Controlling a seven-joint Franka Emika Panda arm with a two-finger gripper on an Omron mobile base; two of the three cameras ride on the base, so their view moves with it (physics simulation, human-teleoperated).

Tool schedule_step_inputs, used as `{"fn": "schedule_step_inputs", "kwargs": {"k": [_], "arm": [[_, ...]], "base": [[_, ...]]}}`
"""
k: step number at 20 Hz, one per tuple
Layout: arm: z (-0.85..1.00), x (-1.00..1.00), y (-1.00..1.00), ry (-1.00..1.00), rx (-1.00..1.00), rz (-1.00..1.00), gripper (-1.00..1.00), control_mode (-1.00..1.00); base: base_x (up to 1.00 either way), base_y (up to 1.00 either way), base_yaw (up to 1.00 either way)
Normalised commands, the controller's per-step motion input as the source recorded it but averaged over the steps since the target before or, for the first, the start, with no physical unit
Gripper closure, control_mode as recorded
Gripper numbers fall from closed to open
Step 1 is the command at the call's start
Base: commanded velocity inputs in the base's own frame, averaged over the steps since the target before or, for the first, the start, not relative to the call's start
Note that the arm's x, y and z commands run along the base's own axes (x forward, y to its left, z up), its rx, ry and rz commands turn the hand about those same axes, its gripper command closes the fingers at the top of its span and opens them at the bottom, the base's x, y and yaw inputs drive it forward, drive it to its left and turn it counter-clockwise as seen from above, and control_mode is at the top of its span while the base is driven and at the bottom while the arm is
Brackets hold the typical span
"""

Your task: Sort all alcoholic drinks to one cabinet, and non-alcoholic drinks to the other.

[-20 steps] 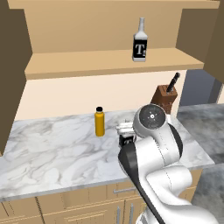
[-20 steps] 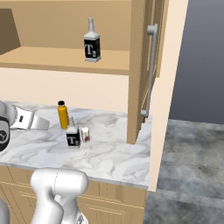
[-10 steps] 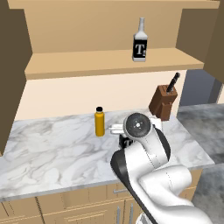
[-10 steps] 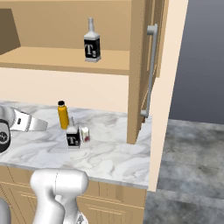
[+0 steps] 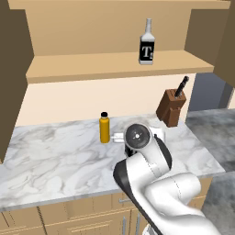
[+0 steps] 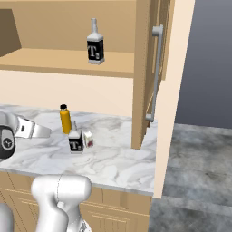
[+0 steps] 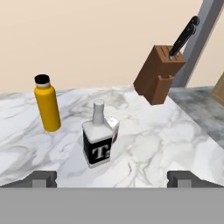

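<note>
Just ahead of open pincer (image 7: pixel 109 178): T-bottle (image 7: pixel 98 141).

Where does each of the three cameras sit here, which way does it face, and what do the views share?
Left base view: behind the arm's left, looking forward and down at the marble counter and wide cabinet shelf; white arm at lower right.
Right base view: behind its right, same counter, also the wide cabinet's bar handle; arm at lower left.
Hand view: on the hand, facing the "T" bottle; open gripper at bottom.
Shared: orange bottle, also the shelved "T" bottle in both base views.
</note>
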Motion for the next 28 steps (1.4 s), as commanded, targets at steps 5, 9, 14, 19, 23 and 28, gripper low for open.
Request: {"fn": "schedule_step_inputs", "kwargs": {"k": [5,9,14,19,23,28], "arm": [[-0.19,0.25,0.00,-0.01,0.00,0.00,-1.00,-1.00],[-0.20,0.31,0.00,0.00,0.00,0.00,-1.00,-1.00],[-0.12,0.35,0.00,0.00,0.00,0.00,-1.00,-1.00],[-0.10,0.37,0.00,-0.01,0.01,0.00,-1.00,-1.00],[-0.21,0.41,0.00,-0.02,0.01,0.00,-1.00,-1.00],[-0.19,0.40,-0.03,0.00,0.01,0.00,-1.00,-1.00]], "base": [[0.00,0.00,0.00],[0.00,0.00,0.00],[0.00,0.00,0.00],[0.00,0.00,0.00],[0.00,0.00,0.00],[0.00,0.00,0.00]]}}
